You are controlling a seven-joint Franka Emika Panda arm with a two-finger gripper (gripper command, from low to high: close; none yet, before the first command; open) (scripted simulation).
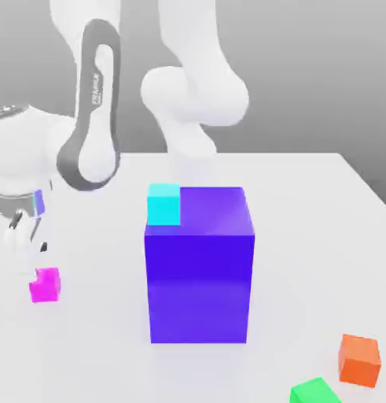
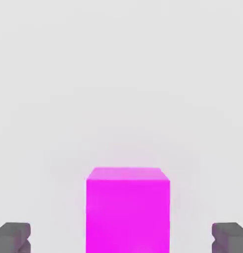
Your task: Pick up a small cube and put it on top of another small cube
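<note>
Step in hand: grasp. The small cube [image 1: 45,285] rests on the counter [image 1: 321,236], at 9 o'clock from the purple block [image 1: 199,264]. The gripper [image 1: 29,256] hovers directly above it, fingers [image 2: 12,236] spread wide and clear of both faces. Descend vertically, centred, then close.

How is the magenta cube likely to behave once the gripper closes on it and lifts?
The magenta cube looks rigid with flat faces, so the fingertips standing apart on either side should probably clamp it squarely. Its squat, even shape on the table suggests it will slide rather than roll or tip. Being small, it is likely light.
</note>
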